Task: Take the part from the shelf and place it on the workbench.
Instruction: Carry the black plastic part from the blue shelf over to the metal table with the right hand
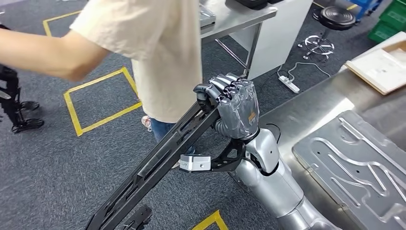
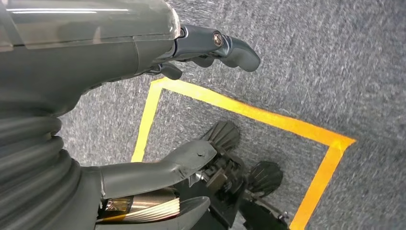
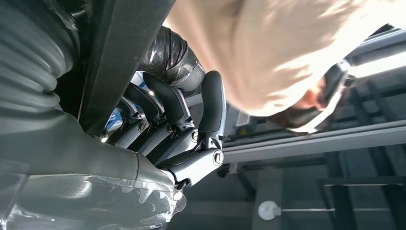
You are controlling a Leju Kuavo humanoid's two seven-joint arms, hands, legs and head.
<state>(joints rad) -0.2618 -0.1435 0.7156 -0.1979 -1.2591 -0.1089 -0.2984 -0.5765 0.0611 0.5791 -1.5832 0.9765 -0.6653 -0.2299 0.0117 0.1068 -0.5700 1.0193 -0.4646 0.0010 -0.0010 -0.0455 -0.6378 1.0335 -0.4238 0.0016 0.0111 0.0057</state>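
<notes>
A long black part [image 1: 158,163] with slotted cut-outs is gripped at its upper end by the right hand [image 1: 234,108], whose fingers are wrapped round it. The part slopes down and to the left from the hand, and its lower end is cut off by the near edge of the head view. In the right wrist view the same fingers [image 3: 167,120] are seen curled against a dark flat bar [image 3: 119,52], the part seen close and out of focus; its full outline cannot be made out there.

The right arm [image 1: 273,187] is raised in front of a steel workbench [image 1: 297,115] on the right, on which a stamped metal panel [image 1: 354,163] lies, partly cut off by the picture's right and near edges. Farther right, a shallow open white box rests on the bench, also cropped.

A person in a beige shirt [image 1: 158,52] stands just beyond the part, with one arm [image 1: 43,55] stretched to the left; the upper body is cut off by the top edge, and the arm is blurred. A second table [image 1: 234,19] and a black stool [image 1: 335,18] are seen in the far part of the scene, with a white power strip [image 1: 289,84] on the floor.

The left hand [image 2: 143,110] hangs over grey carpet marked with yellow tape [image 2: 249,115]. Its thumb and fingers are spread apart and nothing is held between them.
</notes>
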